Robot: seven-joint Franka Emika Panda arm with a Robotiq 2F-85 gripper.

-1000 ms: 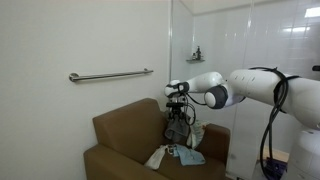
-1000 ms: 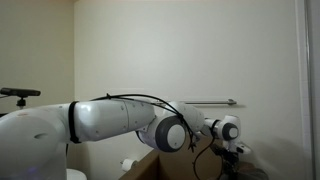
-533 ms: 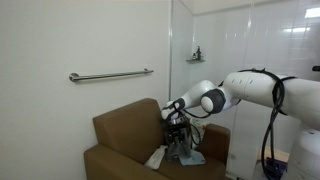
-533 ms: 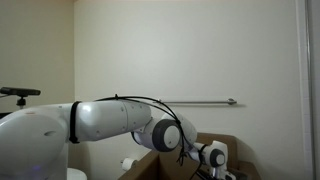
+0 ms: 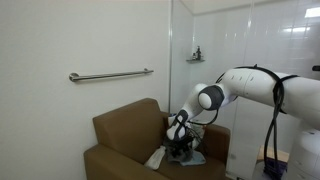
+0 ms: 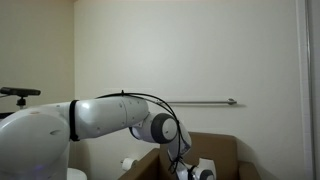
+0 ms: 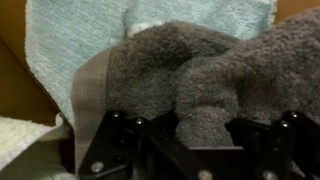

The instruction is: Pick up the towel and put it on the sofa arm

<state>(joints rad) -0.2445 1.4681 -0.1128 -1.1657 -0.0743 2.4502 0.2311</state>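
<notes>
The dark grey towel (image 7: 190,55) lies bunched on the armchair seat, on top of a light blue cloth (image 7: 70,40). My gripper (image 7: 200,130) is down on the seat, its fingers closed around a thick fold of the towel. In an exterior view the gripper (image 5: 178,147) and the towel (image 5: 180,154) are low over the seat, right of the sofa arm (image 5: 105,160). My wrist shows at the bottom edge of an exterior view. The sofa arm is bare.
A small whitish cloth (image 5: 157,157) lies on the seat's front, next to the light blue cloth (image 5: 194,157). The chair's other arm (image 5: 215,135) is by my arm. A grab bar (image 5: 110,75) runs along the wall above the chair back (image 5: 125,120).
My gripper has come down to the seat, carrying the hanging towel down with it onto the blue cloth.
</notes>
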